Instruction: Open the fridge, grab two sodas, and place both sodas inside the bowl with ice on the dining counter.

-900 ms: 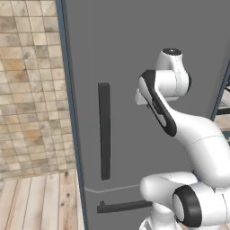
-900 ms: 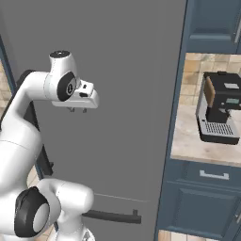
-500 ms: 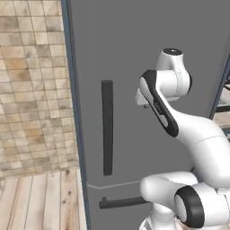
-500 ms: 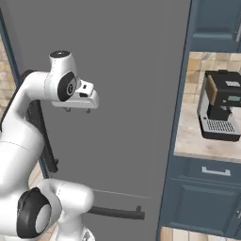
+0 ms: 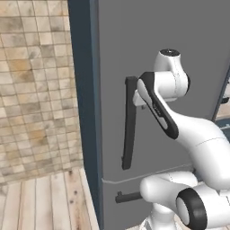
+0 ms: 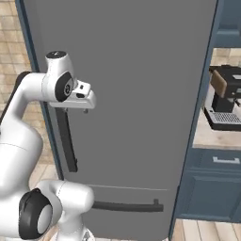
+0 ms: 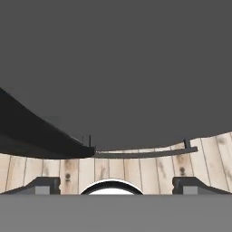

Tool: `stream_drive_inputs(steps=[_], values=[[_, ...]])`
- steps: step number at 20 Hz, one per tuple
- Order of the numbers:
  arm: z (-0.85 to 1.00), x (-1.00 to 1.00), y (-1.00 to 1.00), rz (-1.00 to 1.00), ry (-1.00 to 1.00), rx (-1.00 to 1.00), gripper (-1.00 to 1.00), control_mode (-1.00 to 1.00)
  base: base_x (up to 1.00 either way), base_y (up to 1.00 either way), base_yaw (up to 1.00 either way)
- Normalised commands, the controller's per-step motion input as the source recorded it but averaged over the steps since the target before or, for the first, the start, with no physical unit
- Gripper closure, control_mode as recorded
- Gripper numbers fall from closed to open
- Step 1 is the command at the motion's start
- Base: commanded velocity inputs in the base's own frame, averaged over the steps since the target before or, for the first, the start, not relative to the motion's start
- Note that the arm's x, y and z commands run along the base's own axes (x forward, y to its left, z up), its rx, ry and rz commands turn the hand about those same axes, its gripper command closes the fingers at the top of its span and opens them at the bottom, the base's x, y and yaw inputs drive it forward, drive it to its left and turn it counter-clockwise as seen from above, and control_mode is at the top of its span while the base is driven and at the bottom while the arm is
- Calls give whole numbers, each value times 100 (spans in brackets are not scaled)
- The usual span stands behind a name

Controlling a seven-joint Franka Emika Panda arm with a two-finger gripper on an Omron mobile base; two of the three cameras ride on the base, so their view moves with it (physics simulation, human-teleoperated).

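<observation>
The fridge is a tall flat grey front with its door shut, also in the right base view as the fridge. Its dark vertical handle runs down the door's left side. My gripper hangs in front of the door beside the top of that handle, pointing down. In the hand view my gripper is open, its fingertips far apart with nothing between them. The sodas are hidden behind the door. The bowl and the dining counter are out of view.
The lower drawer's horizontal handle sits low on the fridge. To the right, a coffee machine stands on a worktop above blue cabinets. A tiled wall and wooden floor lie to the left.
Both base views have shifted, so the fridge handle now sits further right in the left base view: the camera moved. The arm holds much the same pose.
</observation>
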Motion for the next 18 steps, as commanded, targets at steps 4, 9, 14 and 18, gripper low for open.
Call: stream_drive_inputs(steps=[4,9,14,18], values=[[0,0,0,0,0,0,-100,100,0,43,-33],[0,0,0,0,0,0,-100,100,0,47,-37],[0,0,0,0,0,0,-100,100,0,59,-34],[0,0,0,0,0,0,-100,100,1,57,-32]])
